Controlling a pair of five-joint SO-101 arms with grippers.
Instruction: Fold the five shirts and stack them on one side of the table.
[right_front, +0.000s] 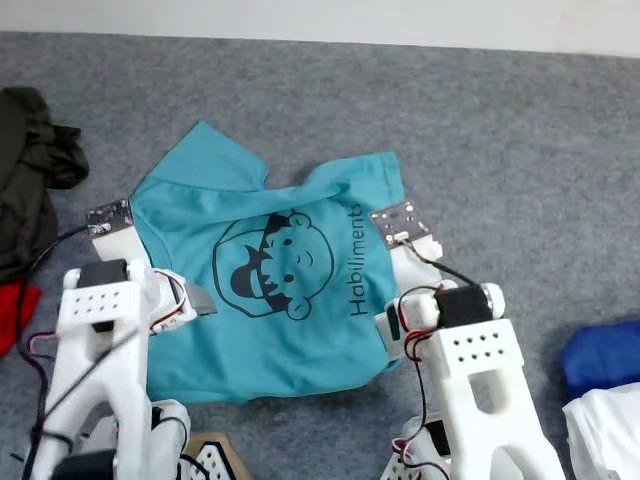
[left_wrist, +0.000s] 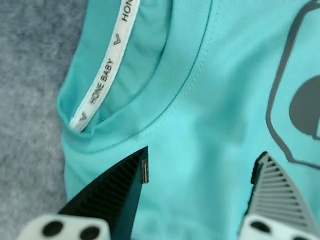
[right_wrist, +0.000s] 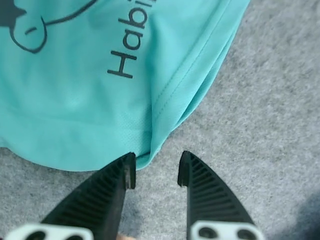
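**A:** Where is the teal shirt (right_front: 270, 300)?

**B:** It lies spread flat, print up, in the middle of the high view on the grey table (right_front: 520, 130), between the two arms. One sleeve points to the upper left of the frame. The cartoon face and the lettering lie sideways.

**A:** And the left gripper (left_wrist: 202, 165)?

**B:** It gapes wide and holds nothing. Its two fingers stand over the shirt's front just beside the collar (left_wrist: 165, 85), with cloth showing across the whole gap. In the high view the left arm (right_front: 100, 300) stands at the lower left, at the shirt's left edge.

**A:** The right one?

**B:** The right gripper (right_wrist: 157, 167) is parted only a little and is empty too. Its tips sit at the shirt's hemmed edge (right_wrist: 200, 75), where the cloth doubles under. One finger is at that fold, but I cannot tell whether it touches. The other is over bare table. The right arm (right_front: 470, 350) stands at the lower right, at the shirt's right edge.

**A:** Anything else?

**B:** A dark garment (right_front: 30, 170) and a red garment (right_front: 12, 310) lie at the left edge. A blue garment (right_front: 600, 355) and a white garment (right_front: 605, 430) lie toward the lower right corner, all apart from the teal shirt.
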